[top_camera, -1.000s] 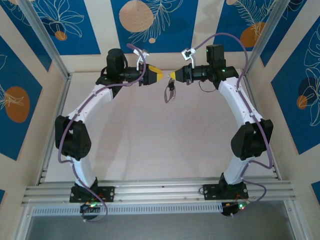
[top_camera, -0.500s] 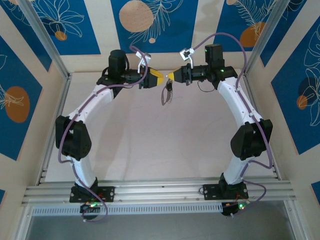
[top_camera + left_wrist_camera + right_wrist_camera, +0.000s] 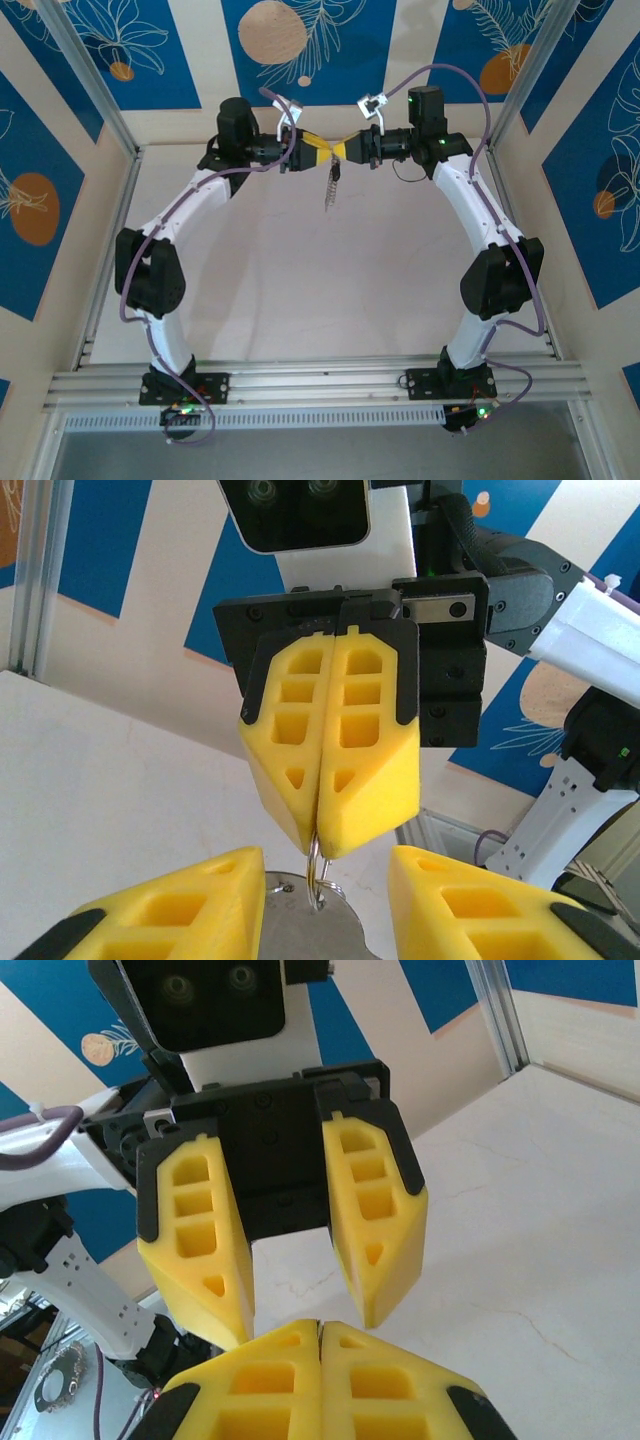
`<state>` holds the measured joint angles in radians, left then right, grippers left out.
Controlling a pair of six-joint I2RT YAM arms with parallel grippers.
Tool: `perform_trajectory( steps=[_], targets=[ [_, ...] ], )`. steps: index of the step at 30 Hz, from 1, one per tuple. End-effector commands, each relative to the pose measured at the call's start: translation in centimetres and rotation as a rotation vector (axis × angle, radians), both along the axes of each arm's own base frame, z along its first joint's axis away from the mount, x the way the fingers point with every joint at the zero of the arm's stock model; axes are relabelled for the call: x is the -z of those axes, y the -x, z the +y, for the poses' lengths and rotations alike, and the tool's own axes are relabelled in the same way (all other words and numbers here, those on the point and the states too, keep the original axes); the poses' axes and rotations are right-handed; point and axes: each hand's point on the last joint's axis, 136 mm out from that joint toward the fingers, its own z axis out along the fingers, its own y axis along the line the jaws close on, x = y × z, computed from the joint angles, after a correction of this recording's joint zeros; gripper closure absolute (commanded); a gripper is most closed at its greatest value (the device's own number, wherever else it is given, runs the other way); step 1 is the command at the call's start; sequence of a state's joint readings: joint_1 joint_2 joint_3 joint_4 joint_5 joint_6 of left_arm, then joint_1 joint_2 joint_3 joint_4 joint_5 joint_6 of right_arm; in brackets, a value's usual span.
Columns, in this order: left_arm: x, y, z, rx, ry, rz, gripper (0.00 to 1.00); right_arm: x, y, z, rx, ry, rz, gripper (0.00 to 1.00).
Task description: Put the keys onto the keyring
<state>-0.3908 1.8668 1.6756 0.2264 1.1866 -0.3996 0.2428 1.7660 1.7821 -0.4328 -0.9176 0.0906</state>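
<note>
Yellow pads [image 3: 365,780] of right gripper [image 3: 320,848]: pressing flat against each other along their full length and pinching a thin wire loop at their tips.
Keyring [image 3: 316,868]: hanging from the right gripper's tips. In the overhead view it is dangling as a slim grey strand just below the point where the two grippers are meeting, above the far middle of the table [image 3: 300,290].
Left gripper [image 3: 306,1322]: pointing nose to nose at the right gripper, with its tips just beside the other's tips.
Left fingers [image 3: 195,1250]: standing spread, with a clear gap showing between them in the right wrist view.
Grey metal piece [image 3: 310,925]: hanging under the wire loop and lying in the gap between the left fingers. Whether either finger is touching it cannot be told, nor whether it is a key.
Arms: both reaching up and inward from their bases, forming an arch over the table.
Table surface: lying pale and marbled below the arch.
</note>
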Motion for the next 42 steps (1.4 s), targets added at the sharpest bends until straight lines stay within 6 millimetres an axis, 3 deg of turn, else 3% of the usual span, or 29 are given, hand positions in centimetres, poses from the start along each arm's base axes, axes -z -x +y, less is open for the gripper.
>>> perform_trajectory(
  steps=[1, 6, 10, 17, 19, 25, 29, 31, 35, 42],
  targets=[
    [0.3, 0.6, -0.7, 0.051, 0.017, -0.001, 0.64, -0.4, 0.6, 0.4, -0.04, -0.03, 0.007, 1.0],
    [-0.2, 0.4, -1.0, 0.057, 0.038, -0.002, 0.7, -0.5, 0.6, 0.4, -0.049, -0.044, 0.011, 1.0],
    [-0.8, 0.3, -1.1, 0.064, 0.071, 0.001, 0.84, -0.4, 0.7, 0.4, -0.051, -0.045, 0.013, 1.0],
    [-1.4, 0.5, -1.2, 0.091, 0.119, 0.018, 0.91, -0.3, 0.6, 0.4, -0.046, -0.05, 0.02, 1.0],
    [-1.2, 0.7, -1.3, 0.094, 0.117, 0.019, 0.99, -0.4, 0.5, 0.5, -0.047, -0.054, 0.021, 1.0],
    [-0.8, 1.2, -1.6, 0.092, 0.102, 0.011, 1.0, -1.0, -0.2, 0.3, -0.026, -0.07, 0.025, 1.0],
    [-0.9, 1.0, -1.5, 0.067, 0.109, 0.01, 1.0, -2.1, -1.2, -0.9, 0.033, -0.109, 0.023, 0.67],
    [-1.0, 1.0, -1.5, 0.055, 0.112, 0.01, 1.0, -2.6, -1.6, -2.0, 0.071, -0.139, 0.021, 0.59],
    [-1.6, 0.9, -1.3, 0.021, 0.122, -0.004, 1.0, -2.5, -2.0, -4.4, 0.163, -0.192, 0.028, 0.54],
    [-2.5, 0.7, -1.1, -0.015, 0.137, -0.008, 1.0, 0.4, -1.0, -5.6, 0.279, -0.227, 0.045, 0.52]
  ],
)
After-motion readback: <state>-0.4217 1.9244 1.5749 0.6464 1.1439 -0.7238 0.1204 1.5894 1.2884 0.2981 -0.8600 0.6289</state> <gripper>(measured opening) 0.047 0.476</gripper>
